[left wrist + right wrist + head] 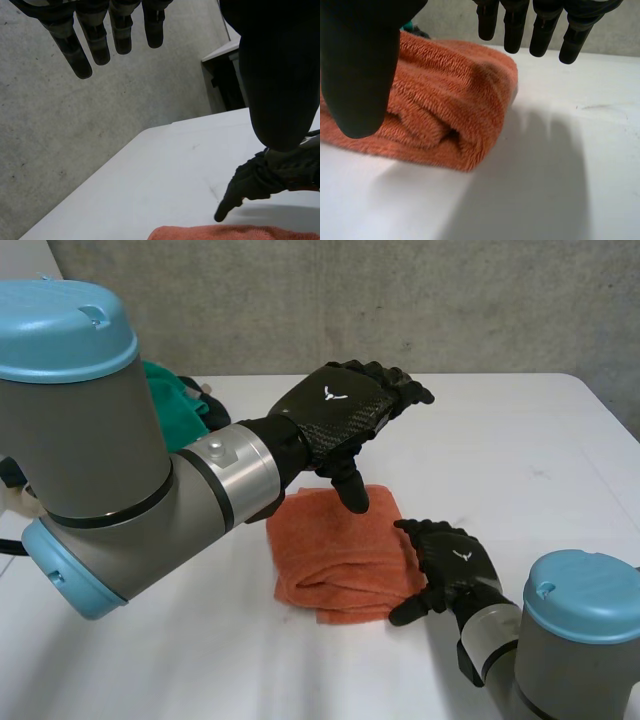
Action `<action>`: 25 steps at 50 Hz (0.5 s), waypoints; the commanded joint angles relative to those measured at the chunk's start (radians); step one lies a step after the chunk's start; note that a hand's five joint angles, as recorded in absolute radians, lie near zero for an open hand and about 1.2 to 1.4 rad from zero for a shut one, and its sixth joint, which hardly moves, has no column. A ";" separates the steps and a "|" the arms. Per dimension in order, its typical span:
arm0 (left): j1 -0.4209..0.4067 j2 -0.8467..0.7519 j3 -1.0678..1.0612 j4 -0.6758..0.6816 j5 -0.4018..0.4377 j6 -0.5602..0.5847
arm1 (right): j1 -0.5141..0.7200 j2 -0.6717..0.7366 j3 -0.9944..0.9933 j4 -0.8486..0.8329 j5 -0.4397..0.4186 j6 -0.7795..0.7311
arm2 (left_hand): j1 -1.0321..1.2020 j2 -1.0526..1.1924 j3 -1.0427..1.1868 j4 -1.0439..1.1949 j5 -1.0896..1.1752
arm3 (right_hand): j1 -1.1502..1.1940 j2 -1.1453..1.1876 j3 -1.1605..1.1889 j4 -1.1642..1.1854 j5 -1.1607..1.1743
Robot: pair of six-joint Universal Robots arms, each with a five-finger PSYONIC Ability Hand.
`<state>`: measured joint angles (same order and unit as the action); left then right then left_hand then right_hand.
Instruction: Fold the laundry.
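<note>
We see the green cloth point(185, 400) mostly hidden behind the left arm point(90, 430), and the left hand point(340, 415) covers a bit of the orange towel's point(335, 555) far edge.

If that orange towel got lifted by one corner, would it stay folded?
Probably not: the towel is soft, fuzzy cloth with rounded folds, so it would likely flop open. Pushed, it should bunch or drag on the table, not roll.

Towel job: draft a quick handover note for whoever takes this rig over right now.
Left hand: open, above the towel, holding nothing.
Right hand: open, beside the towel.
Towel: orange, lying on the table between the hands.
Done: the towel looks folded.
Left: the green cloth behind the left arm seems unfolded.
</note>
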<state>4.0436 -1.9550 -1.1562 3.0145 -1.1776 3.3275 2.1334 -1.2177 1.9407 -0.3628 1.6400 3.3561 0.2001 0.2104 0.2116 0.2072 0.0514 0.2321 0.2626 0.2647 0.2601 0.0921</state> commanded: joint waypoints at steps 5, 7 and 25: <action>0.000 0.002 -0.010 0.004 0.001 -0.003 | 0.017 0.115 -0.083 -0.036 0.004 -0.012 | -0.026 -0.036 -0.037 -0.033 -0.051 | 0.151 0.120 0.118 0.123 0.116; 0.000 0.005 -0.013 0.004 0.001 -0.003 | 0.019 0.130 -0.095 -0.038 0.004 -0.012 | -0.026 -0.036 -0.037 -0.033 -0.051 | 0.180 0.150 0.148 0.152 0.146; 0.021 0.037 -0.053 0.006 0.001 -0.025 | -0.079 0.195 -0.183 -0.175 -0.009 -0.059 | -0.026 -0.036 -0.037 -0.033 -0.051 | 1.164 1.134 1.132 1.136 1.130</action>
<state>4.0579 -1.9320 -1.1979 3.0189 -1.1766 3.3129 2.1364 -1.0139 1.7852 -0.4603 1.6375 3.3239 0.2001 0.2104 0.2116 0.2072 0.0514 0.9382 1.1007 1.1079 1.1861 0.8874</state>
